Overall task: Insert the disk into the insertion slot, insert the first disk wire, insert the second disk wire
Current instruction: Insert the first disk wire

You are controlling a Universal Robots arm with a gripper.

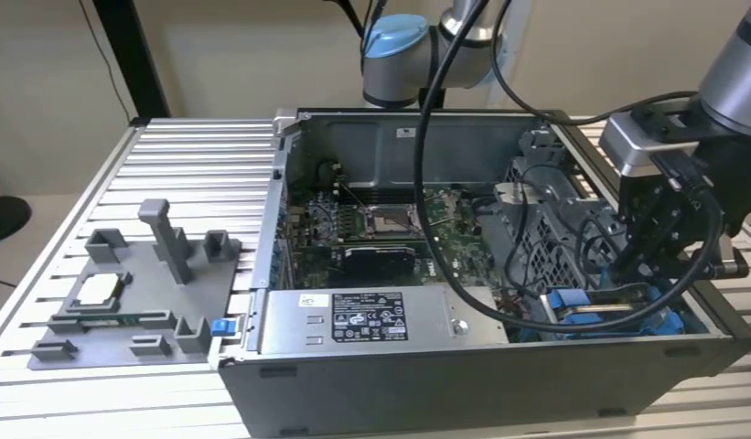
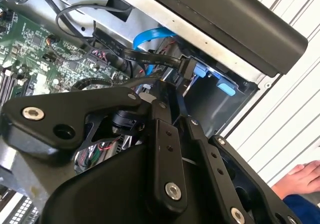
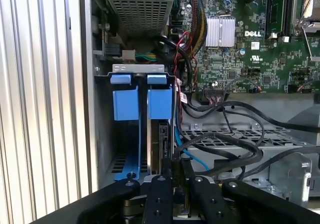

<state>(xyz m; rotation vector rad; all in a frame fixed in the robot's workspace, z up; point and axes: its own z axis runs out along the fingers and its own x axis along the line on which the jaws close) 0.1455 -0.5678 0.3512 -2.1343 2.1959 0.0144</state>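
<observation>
Standing by the ribbed metal surface (image 1: pixel 192 155), I see the open computer case (image 1: pixel 473 375) in the middle of the exterior view. The arm reaches down into the case's corner at about 4 o'clock. There the gripper (image 1: pixel 635 274) hangs just beside the case wall, with little free room around it. In both wrist views the jaws of the gripper (image 2: pixel 177 86) (image 3: pixel 176 166) are nearly closed, and they pinch a black connector (image 2: pixel 186 66) on a flat black wire. The disk (image 3: pixel 163 144) stands on its edge inside the insertion slot (image 3: pixel 105 134), between bright blue rails. Two blue tabs (image 3: pixel 125 79) sit at the slot's metal rim. Thick black cables (image 3: pixel 235 149) crowd the space just beside the slot, and a pale blue cable (image 2: pixel 150 36) curves near the connector. The grey metal box (image 1: pixel 350 320) at 6 o'clock in the case carries a white sticker (image 1: pixel 369 315) with dark print. The green board (image 3: pixel 240 49) has white lettering near a silver heat sink (image 3: pixel 220 32). At 9 o'clock from the case lies the grey fixture tray (image 1: pixel 119 302), close beside it.
</observation>
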